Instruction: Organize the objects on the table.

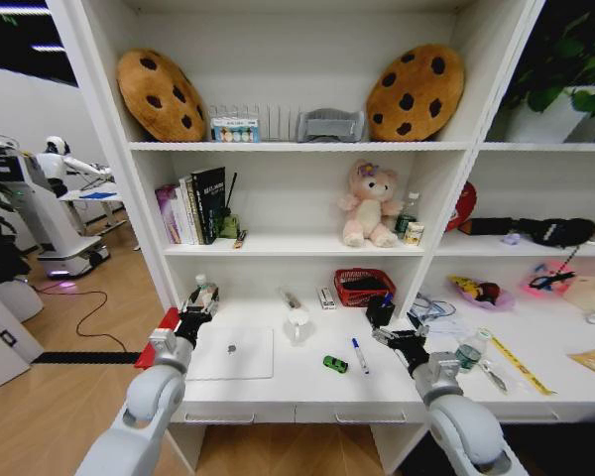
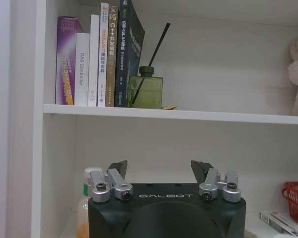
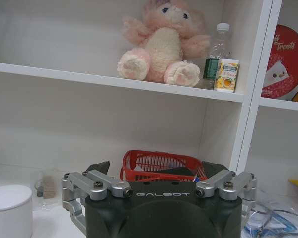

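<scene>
Head view: the slim silver laptop lies flat at lower centre-left on the long white desk, just right of the left gripper; the right gripper is farther off.

Left wrist view: jaws spread, empty.

Right wrist view: right gripper spread, facing the red mesh basket.

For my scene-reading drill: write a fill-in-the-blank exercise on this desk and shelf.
1. The toy car on the desk is ____ in colour.
2. The laptop lies with its lid ____.
3. The basket at the back of the desk is ____ in colour.
4. Both the left gripper and the right gripper have their fingers ____.

Missing words: green; closed; red; open
</scene>
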